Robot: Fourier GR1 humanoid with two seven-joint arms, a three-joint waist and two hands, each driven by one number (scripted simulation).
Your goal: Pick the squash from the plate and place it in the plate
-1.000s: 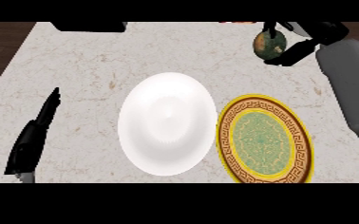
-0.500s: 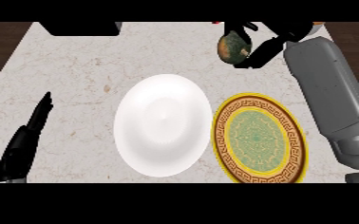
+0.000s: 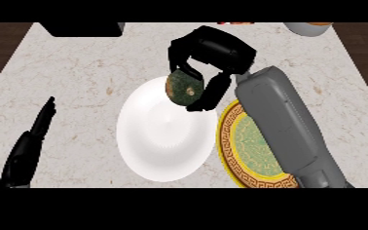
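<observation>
My right hand (image 3: 215, 53) is curled round a dark green, mottled squash (image 3: 184, 87) and holds it over the far right rim of the plain white plate (image 3: 161, 134). The grey right forearm (image 3: 280, 122) crosses over a yellow-rimmed plate with a green patterned centre (image 3: 248, 148), hiding its right part. My left hand (image 3: 32, 141) rests at the lower left edge, fingers straight, well apart from both plates.
A dark block (image 3: 79, 28) sits at the counter's far left edge. A pale round object (image 3: 309, 28) and a small red item (image 3: 237, 23) show at the far right edge. The counter's marble top (image 3: 72, 78) surrounds the plates.
The right hand has carried the squash from the far right of the counter leftward and nearer, now over the white plate's rim. The left hand has barely moved.
</observation>
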